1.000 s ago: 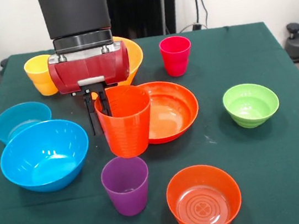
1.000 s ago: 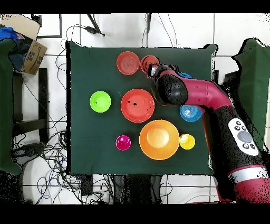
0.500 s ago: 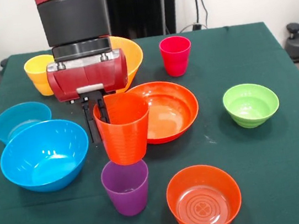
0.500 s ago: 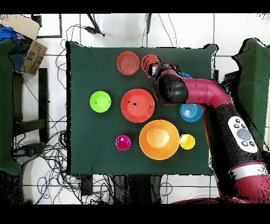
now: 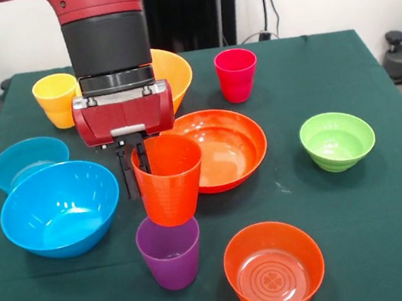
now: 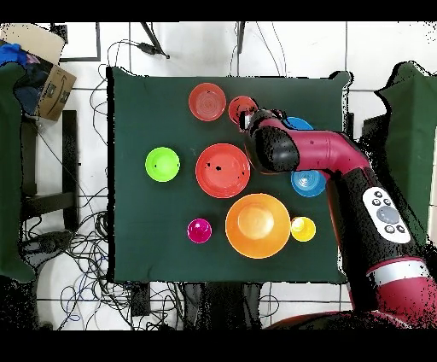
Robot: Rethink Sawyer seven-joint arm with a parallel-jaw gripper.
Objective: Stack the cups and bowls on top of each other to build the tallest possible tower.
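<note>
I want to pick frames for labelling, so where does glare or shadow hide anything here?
Front view: white highlights on the large blue bowl and translucent orange bowl, but edges stay clear; soft shadows only. Overhead view: the arm covers part of the blue bowls.

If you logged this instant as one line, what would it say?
tool: shut on orange-red cup | cup: lifted, directly over purple cup | not yet nested | other cups, bowls: on table, unstacked

A cardboard box [image 6: 53, 81] sits beside the green table [image 6: 145, 239].
</note>
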